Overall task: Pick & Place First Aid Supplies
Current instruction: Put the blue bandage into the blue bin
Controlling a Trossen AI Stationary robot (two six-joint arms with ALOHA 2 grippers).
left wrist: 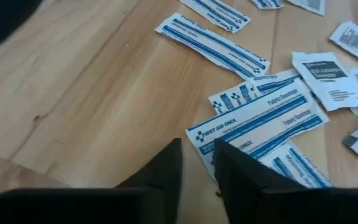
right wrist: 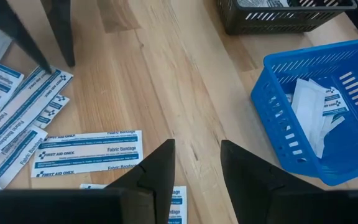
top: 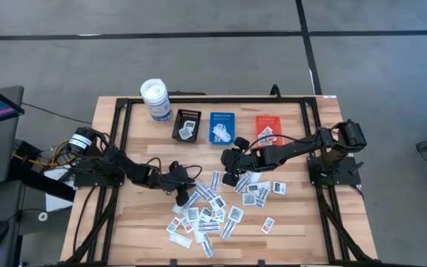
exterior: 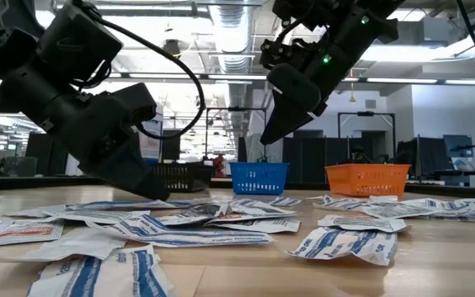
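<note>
1. While the first aid supplies point(top: 212, 209) lie scattered across the near middle of the wooden surface point(top: 117, 222), the left gripper point(left wrist: 197, 163) sits low at the pile's left edge, fingers narrowly parted, holding nothing.
2. Right gripper point(right wrist: 196, 163) hovers near the blue tray point(right wrist: 316, 106), fingers narrowly parted, empty.
</note>
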